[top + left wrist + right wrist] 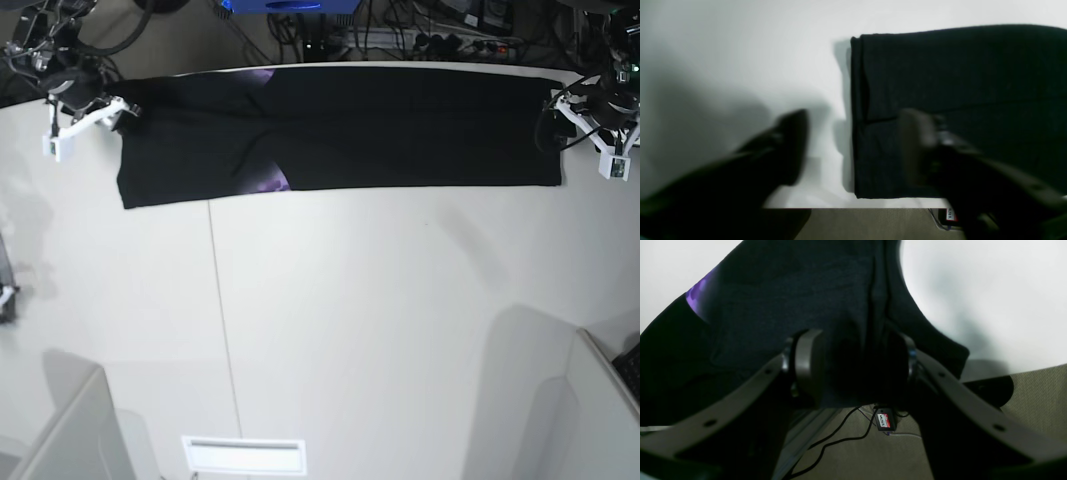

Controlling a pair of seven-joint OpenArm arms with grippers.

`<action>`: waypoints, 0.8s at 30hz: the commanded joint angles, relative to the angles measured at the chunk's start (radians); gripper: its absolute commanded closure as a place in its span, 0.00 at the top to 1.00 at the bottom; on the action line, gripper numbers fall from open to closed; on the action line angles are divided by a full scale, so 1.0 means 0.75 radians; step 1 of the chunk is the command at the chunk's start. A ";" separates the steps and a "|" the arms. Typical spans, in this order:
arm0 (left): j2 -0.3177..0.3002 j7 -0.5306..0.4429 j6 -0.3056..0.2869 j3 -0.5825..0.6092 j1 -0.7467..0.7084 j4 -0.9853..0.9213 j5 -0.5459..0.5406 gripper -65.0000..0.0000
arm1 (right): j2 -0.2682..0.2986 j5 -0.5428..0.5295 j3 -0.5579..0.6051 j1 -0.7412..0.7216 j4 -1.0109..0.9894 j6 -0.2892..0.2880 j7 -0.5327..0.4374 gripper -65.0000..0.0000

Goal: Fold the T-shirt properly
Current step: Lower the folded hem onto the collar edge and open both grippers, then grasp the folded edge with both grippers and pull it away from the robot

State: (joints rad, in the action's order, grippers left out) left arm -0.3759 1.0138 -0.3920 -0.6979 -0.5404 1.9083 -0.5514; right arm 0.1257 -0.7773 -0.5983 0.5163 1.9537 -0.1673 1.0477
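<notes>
The T-shirt lies as a long black strip along the table's far edge, with a bit of purple print showing near its left part. In the base view my left gripper stands at the strip's right end. The left wrist view shows this gripper open and blurred, one finger over bare table and the other over the T-shirt, whose folded end edge lies between them. My right gripper is at the strip's left end. It is open, with black T-shirt cloth lying in the gap.
The white table has a seam running front to back on the left. Its far edge drops to a carpeted floor with cables and a small labelled device. Grey panels stand at the front corners.
</notes>
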 commanded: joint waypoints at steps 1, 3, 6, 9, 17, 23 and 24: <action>-0.021 -0.019 0.004 -0.018 -0.007 0.026 -0.008 0.79 | 0.013 -0.014 -0.011 0.002 0.027 -0.009 -0.023 0.45; -0.017 -0.019 0.004 -0.018 -0.005 0.030 -0.013 0.82 | 0.013 -0.020 0.001 0.000 0.031 -0.013 -0.023 0.45; 0.044 -0.021 0.004 -0.020 0.005 0.047 -0.013 0.77 | -0.019 -0.020 0.001 -0.012 0.041 -0.013 -0.023 0.43; 0.103 -0.027 0.004 -0.007 0.032 0.045 -0.006 0.50 | -0.040 -0.020 0.005 -0.029 0.043 -0.015 -0.025 0.27; 0.187 -0.029 0.008 -0.005 0.114 -0.097 -0.002 0.00 | -0.030 -0.010 0.163 -0.061 -0.016 -0.003 -0.089 0.00; 0.242 -0.123 0.010 -0.005 0.151 -0.230 0.153 0.00 | -0.034 0.113 0.165 -0.131 -0.176 -0.003 -0.091 0.00; 0.261 -0.146 0.010 -0.005 0.151 -0.236 0.202 0.00 | -0.038 0.156 0.165 -0.145 -0.194 -0.007 -0.089 0.00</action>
State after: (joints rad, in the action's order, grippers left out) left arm -0.1726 0.9142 -0.3851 -0.6960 -0.4263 1.7176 -0.3805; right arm 0.0895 -0.6445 -0.4713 0.4095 1.7920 -0.1665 0.9955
